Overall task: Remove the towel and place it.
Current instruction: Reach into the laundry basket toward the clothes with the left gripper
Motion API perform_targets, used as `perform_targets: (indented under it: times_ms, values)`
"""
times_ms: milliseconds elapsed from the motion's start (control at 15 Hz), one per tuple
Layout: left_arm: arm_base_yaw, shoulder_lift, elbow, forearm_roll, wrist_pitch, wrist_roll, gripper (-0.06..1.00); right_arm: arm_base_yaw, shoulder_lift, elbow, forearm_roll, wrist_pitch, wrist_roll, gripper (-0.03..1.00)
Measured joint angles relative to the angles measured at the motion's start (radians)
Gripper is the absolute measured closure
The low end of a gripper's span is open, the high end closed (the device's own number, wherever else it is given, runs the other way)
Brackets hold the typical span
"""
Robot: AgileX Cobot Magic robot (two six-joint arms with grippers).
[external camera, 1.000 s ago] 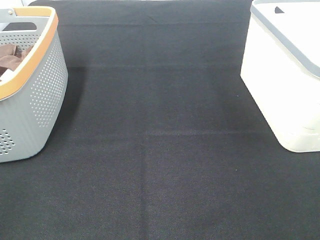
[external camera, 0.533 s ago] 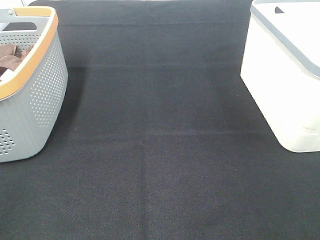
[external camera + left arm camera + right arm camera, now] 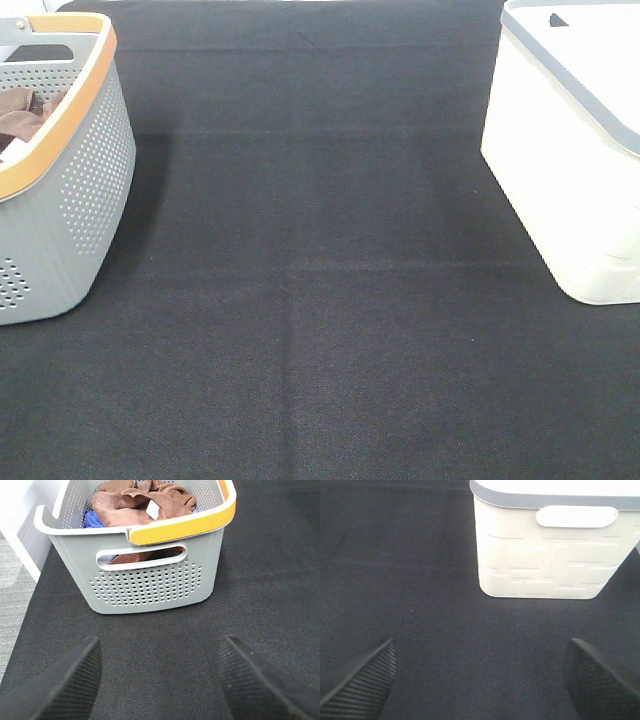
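Black woven desk [image 3: 320, 300] under both arms. Left pincer [image 3: 159, 647] released, jaws spread wide over desk, gripping nothing. Straight ahead of it, apart: grey perforated basket [image 3: 150, 580] with orange rim. Towel [image 3: 135, 502] bunched inside basket, rust-brown, white tag [image 3: 154, 511] facing up, blue cloth [image 3: 90, 517] showing beside it. Right pincer [image 3: 481, 645] likewise released, jaws wide. Ahead of it, apart: white bin [image 3: 540, 555], grey rim, standing on desk.
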Motion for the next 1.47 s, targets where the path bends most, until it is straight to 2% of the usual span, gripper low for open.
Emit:
perform_targets:
  times_ms: [133, 267, 533, 800, 867, 933, 1200, 1333, 1467]
  values:
    - [0.000, 0.000, -0.011, 0.000, -0.056, 0.000, 0.30, 0.000, 0.000, 0.000, 0.000, 0.000, 0.000, 0.11]
    - [0.000, 0.002, -0.017, 0.009, -0.165, 0.000, 0.30, 0.000, 0.000, 0.000, 0.000, 0.000, 0.000, 0.11]
    - [0.000, 0.209, -0.018, 0.084, -0.431, -0.022, 0.30, 0.000, 0.000, 0.000, 0.000, 0.000, 0.000, 0.11]
    - [0.000, 0.493, -0.039, 0.116, -0.661, -0.039, 0.30, 0.000, 0.000, 0.000, 0.000, 0.000, 0.000, 0.11]
    - [0.000, 0.575, -0.065, 0.118, -0.678, -0.071, 0.30, 0.000, 0.000, 0.000, 0.000, 0.000, 0.000, 0.11]
    - [0.000, 0.575, -0.065, 0.118, -0.678, -0.071, 0.30, 0.000, 0.000, 0.000, 0.000, 0.000, 0.000, 0.11]
    - [0.000, 0.926, -0.221, 0.122, -0.683, -0.244, 0.30, 0.000, 0.000, 0.000, 0.000, 0.000, 0.000, 0.11]
    - [0.023, 1.060, -0.300, 0.122, -0.683, -0.305, 0.30, 0.000, 0.000, 0.000, 0.000, 0.000, 0.000, 0.11]
    - [0.079, 1.235, -0.404, 0.122, -0.658, -0.360, 0.30, 0.000, 0.000, 0.000, 0.000, 0.000, 0.000, 0.11]
